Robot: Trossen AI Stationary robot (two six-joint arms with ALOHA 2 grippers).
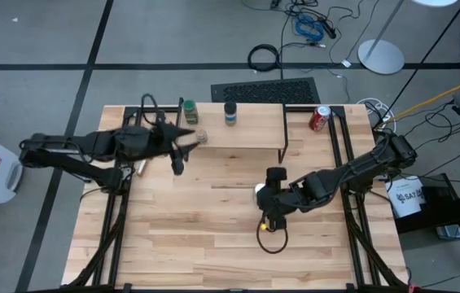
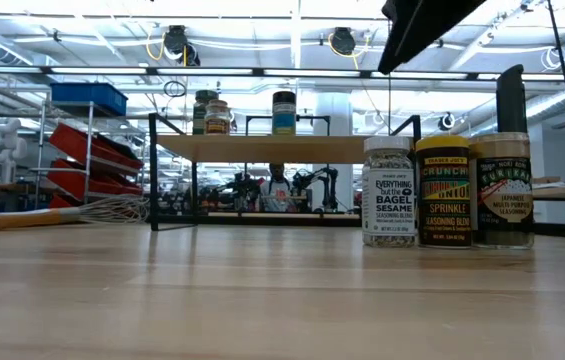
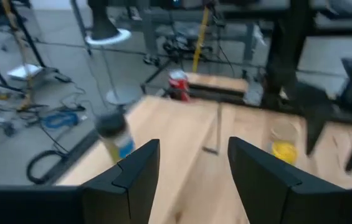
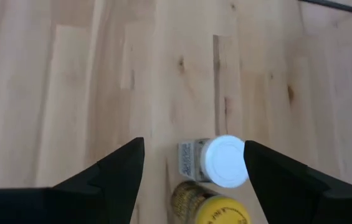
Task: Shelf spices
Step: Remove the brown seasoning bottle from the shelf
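The shelf [image 1: 246,134] is a light-wood board on thin black legs at the table's far side. Three spice jars stand on it: a green-lidded one [image 1: 189,111], a dark-lidded one with a blue label [image 1: 230,114] [image 3: 114,134], and a tan-lidded one [image 1: 201,137]. My left gripper [image 1: 182,146] [image 3: 194,149] is open over the shelf's left part, beside the tan-lidded jar, with nothing between its fingers. Three more jars stand in a row on the table [image 2: 388,190] [image 2: 443,190] [image 2: 503,190]. My right gripper [image 1: 269,199] [image 4: 194,155] hangs open above them, pointing down over the white-lidded jar [image 4: 225,162] and the yellow-lidded jar [image 4: 213,211].
A red soda can [image 1: 319,120] [image 3: 177,85] stands at the table's far right corner, beyond the shelf's end. A wire whisk [image 2: 72,212] lies on the table's left side. Bare tabletop [image 1: 213,244] stretches along the near side.
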